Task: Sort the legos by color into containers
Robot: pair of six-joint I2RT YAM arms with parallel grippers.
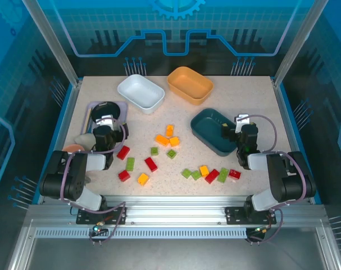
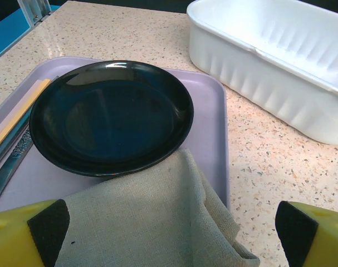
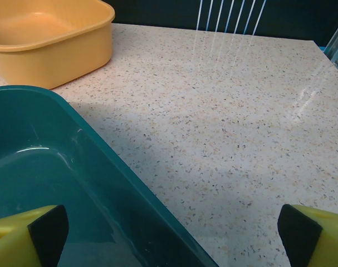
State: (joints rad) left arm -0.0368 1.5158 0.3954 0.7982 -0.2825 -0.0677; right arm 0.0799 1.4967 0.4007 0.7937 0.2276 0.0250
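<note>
Left hand (image 1: 105, 124) hangs over the near end of the lavender tray (image 1: 121, 107) at the left of the counter (image 1: 260, 95). In its wrist view the left hand (image 2: 171, 239) has its fingers (image 2: 46, 231) spread wide, gripping nothing, above a grey cloth (image 2: 152, 222) that overlaps the tray's (image 2: 213, 128) right edge and touches the black plate (image 2: 110, 117).

Right hand (image 1: 241, 126) sits over the right end of the teal tray (image 1: 212, 130). Wrist view: right hand (image 3: 171, 233) also spread apart, nothing between the fingers (image 3: 46, 231), teal tray wall (image 3: 74, 161) below, orange tray (image 3: 52, 39) behind.

Legos (image 1: 151, 163) lie loose on the counter between the two arms, in red, green and orange-yellow: one bunch centre, another front right, a few front left. All are outside the trays.

White tray (image 1: 140, 91) and orange tray (image 1: 190, 85) stand side by side at the back, apart. White tray (image 2: 269, 61) is just beside the lavender tray's far corner.
</note>
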